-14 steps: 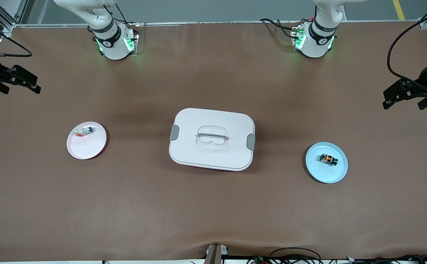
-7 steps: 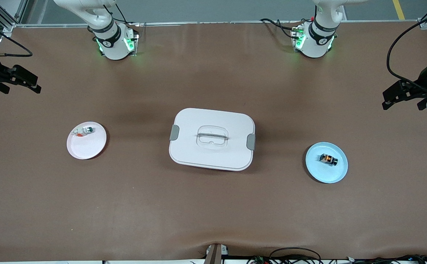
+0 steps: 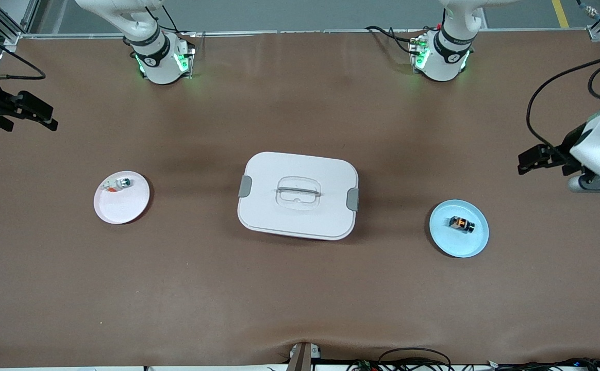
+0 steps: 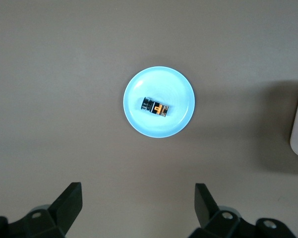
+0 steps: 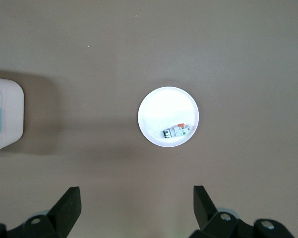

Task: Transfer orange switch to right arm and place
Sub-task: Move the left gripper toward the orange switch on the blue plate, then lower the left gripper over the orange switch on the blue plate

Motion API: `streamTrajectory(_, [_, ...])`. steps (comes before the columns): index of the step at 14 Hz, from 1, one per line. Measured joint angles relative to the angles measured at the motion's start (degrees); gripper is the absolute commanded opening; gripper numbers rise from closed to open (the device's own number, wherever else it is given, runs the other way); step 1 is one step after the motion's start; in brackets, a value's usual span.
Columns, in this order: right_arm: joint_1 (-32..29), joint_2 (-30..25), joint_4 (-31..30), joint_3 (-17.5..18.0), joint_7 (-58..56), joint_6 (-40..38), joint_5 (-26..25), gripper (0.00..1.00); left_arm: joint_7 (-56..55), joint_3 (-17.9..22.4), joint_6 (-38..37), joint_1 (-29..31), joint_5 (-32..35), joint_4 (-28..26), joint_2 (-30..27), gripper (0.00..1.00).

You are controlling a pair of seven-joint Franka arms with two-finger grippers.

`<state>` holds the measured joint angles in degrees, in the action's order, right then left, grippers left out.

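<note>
Two grippers hang above the table with jaws spread wide and nothing in them. At the frame's edge, upper half, the right gripper (image 3: 50, 117) waits over bare table at the right arm's end. Below it in the frame, a white plate (image 3: 122, 208) carries a whitish part with an orange bit (image 3: 117, 184). A white lidded box (image 3: 279, 216) fills the centre of the frame. Toward the left arm's end, slightly lower than the box's middle, a blue plate (image 3: 460, 246) holds the orange switch (image 3: 461, 223), which lies on its side near the plate's centre. The left gripper (image 3: 524, 162) hovers over the table just up-frame of that plate, close to the frame's edge. The switch looks like a small, rigid plastic block: probably light, hard and somewhat slick, so it could skid on the smooth plate or twist out of a loose pinch. The best hold is likely across its two flat black sides, clear of the orange piece. It should leave one end exposed for the right gripper to take at the handover.
</note>
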<state>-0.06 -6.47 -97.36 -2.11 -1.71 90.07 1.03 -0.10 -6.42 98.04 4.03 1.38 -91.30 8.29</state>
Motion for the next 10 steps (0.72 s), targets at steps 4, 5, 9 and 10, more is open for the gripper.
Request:
streamTrajectory(4, [-0.02,0.0,-0.05,-0.06,-0.01,-0.05,0.0,1.0,0.62,0.0,3.8,0.0,0.0,-0.16,5.0,1.0])
streamTrajectory(5, [-0.03,0.0,-0.06,-0.08,-0.01,-0.06,0.0,1.0,0.69,0.0,4.99,0.0,0.0,-0.2,6.42,1.0])
streamTrajectory(9, [-0.06,0.0,-0.08,-0.14,-0.01,-0.07,0.0,1.0,6.47,-0.02,9.12,0.0,0.0,-0.5,10.95,1.0])
streamTrajectory(10, [-0.08,0.0,-0.08,-0.17,-0.01,-0.07,0.0,1.0,7.84,-0.02,10.34,0.0,0.0,-0.74,11.83,1.0])
